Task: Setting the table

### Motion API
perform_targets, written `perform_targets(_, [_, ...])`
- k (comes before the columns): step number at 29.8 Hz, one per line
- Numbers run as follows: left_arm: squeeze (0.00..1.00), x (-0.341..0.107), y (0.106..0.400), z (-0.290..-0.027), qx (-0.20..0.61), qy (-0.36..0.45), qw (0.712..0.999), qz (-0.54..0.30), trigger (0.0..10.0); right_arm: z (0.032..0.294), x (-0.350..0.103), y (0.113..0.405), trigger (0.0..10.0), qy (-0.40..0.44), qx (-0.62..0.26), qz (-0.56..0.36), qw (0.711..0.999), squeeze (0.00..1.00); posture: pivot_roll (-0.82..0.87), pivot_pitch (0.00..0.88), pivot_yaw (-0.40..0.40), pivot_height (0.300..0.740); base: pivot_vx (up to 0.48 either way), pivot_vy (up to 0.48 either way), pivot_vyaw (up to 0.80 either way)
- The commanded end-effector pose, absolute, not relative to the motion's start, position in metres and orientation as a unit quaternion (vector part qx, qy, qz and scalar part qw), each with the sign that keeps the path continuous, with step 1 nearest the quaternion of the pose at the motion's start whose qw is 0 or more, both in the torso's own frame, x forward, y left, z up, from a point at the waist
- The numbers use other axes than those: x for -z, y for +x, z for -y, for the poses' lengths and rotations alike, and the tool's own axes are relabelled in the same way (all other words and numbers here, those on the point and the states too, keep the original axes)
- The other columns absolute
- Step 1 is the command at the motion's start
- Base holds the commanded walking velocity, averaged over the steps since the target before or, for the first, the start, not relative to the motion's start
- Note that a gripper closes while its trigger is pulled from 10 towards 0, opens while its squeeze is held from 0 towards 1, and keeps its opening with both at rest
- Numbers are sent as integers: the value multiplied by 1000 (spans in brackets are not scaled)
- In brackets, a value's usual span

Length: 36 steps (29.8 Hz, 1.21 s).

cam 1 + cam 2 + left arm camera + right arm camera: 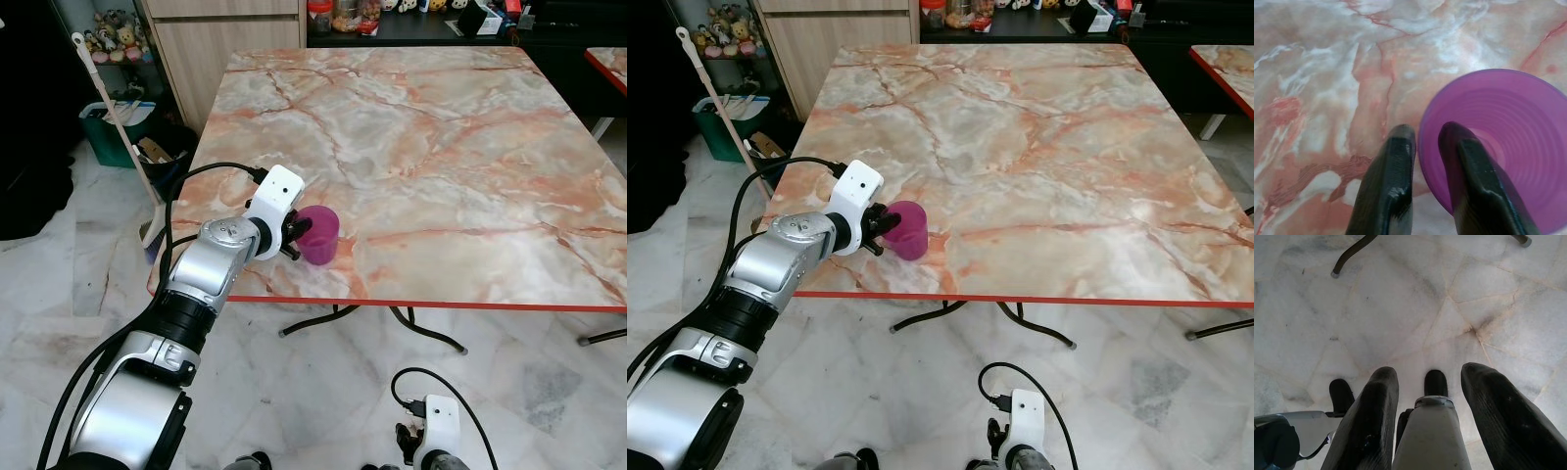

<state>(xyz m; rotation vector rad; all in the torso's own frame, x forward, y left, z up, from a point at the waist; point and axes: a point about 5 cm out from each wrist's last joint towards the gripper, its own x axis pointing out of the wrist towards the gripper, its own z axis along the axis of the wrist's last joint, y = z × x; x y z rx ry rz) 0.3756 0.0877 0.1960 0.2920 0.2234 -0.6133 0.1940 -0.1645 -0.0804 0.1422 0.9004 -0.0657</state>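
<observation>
1. Left end effector (1422, 147): reaches over the counter's near-left edge; its two black fingers (1388, 186) straddle the rim of the purple cup, one finger inside the wall, one outside, the gap narrow.
2. Purple cup (319, 233): translucent, upright, standing on the counter close to the near-left corner, just inside the red edge. Ribbed rings show inside it in the left wrist view; it looks empty, though that view is blurred.
3. Right end effector (1427, 396): hangs low beside the robot's body, pointing at the pale marble floor (1415, 308); fingers spread well apart, holding nothing.
4. Counter (441, 147): square top in pink and grey marble pattern with a red rim, on black curved legs.
5. Broom (118, 127): leaning to the left of the counter, near a green bin (103, 132).
6. Cabinet (220, 39): wooden, beyond the counter's far-left corner; small soft toys on a shelf to its left.
</observation>
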Motion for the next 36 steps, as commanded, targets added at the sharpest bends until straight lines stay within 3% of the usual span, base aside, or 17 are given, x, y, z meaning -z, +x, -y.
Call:
perform_targets(1, [0, -194, 375, -89, 297, 153, 936, -110, 0, 164, 84, 189, 10000, 72, 36, -446, 892, 0, 95, 135, 30, 740, 0, 0, 0])
perform_targets(13, [0, -194, 373, -88, 296, 143, 939, -106, 0, 164, 83, 190, 10000, 73, 36, -443, 893, 0, 97, 134, 26, 740, 0, 0, 0])
perform_targets(20, [0, -209, 382, -115, 194, 87, 977, -28, 0, 164, 83, 190, 10000, 73, 37, -443, 893, 0, 92, 137, 27, 740, 0, 0, 0])
perform_targets(21, [0, -216, 383, -127, 162, 70, 984, 1, 4235, 164, 83, 190, 10000, 73, 37, -443, 893, 0, 93, 139, 25, 740, 0, 0, 0])
perform_targets(22, [0, -222, 384, -142, 122, 55, 991, 26, 6980, 164, 83, 189, 10000, 73, 38, -444, 892, 0, 96, 139, 24, 740, 0, 0, 0])
perform_targets(23, [0, -227, 384, -153, 94, 46, 994, 43, 6980, 165, 83, 189, 10000, 73, 38, -444, 892, 0, 96, 139, 24, 740, 0, 0, 0])
perform_targets(24, [0, -230, 384, -175, 41, 40, 997, 59, 10000, 165, 83, 189, 10000, 72, 38, -444, 892, 0, 100, 141, 22, 740, 0, 0, 0])
perform_targets(28, [0, -225, 379, -228, -82, 43, 994, 63, 10000, 165, 83, 189, 10000, 70, 36, -444, 892, 0, 104, 140, 21, 740, 0, 0, 0])
perform_targets(31, [0, -210, 367, -268, -171, 94, 979, 50, 10000, 165, 83, 189, 10000, 70, 36, -444, 892, 0, 102, 142, 20, 740, 0, 0, 0])
perform_targets(34, [0, -188, 354, -301, -242, 52, 969, 23, 10000, 165, 83, 190, 10000, 69, 34, -443, 893, 0, 103, 144, 20, 740, 0, 0, 0])
perform_targets(36, [0, -163, 334, -329, -314, 76, 946, -15, 10000, 165, 83, 190, 10000, 70, 34, -443, 893, 0, 106, 144, 19, 740, 0, 0, 0])
